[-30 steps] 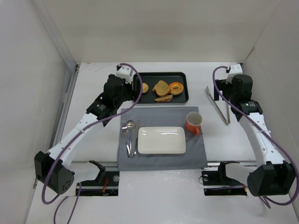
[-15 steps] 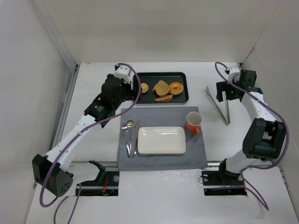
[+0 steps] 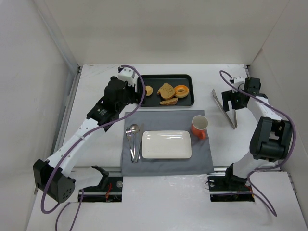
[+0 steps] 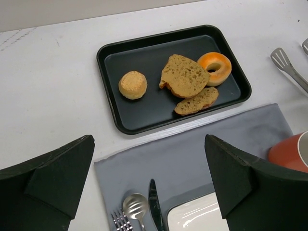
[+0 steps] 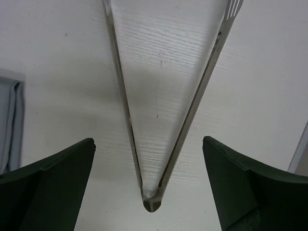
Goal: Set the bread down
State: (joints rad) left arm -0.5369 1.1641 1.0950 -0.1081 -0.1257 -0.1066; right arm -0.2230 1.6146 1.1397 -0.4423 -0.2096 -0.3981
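Observation:
The bread is two toasted slices on a black tray [image 3: 188, 82]: a larger slice [image 3: 166, 89] and a narrow half-slice [image 3: 168, 101]. Both show in the left wrist view, the larger slice [image 4: 184, 76] and the half-slice [image 4: 196, 100], on the tray [image 4: 110, 57]. My left gripper [image 3: 138, 96] is open and empty, hovering at the tray's left edge, behind the grey mat; in its own view [image 4: 149, 192] the fingers [image 4: 48, 178] stand wide apart. My right gripper [image 3: 232, 101] is open, low over metal tongs [image 3: 226, 109], its fingers [image 5: 43, 187] either side of the tongs' hinge end [image 5: 151, 199].
A small round bun [image 4: 133, 84] and a glazed donut [image 4: 214, 68] share the tray. A white rectangular plate [image 3: 166, 144] lies on the grey mat [image 3: 202, 159], with fork, spoon and knife [image 3: 134, 139] to its left and an orange cup [image 3: 199, 126] at its right rear. White walls enclose the table.
My right arm has folded back, and its gripper has swung down and is still moving over the tongs. My left arm has barely moved. The bread has not moved.

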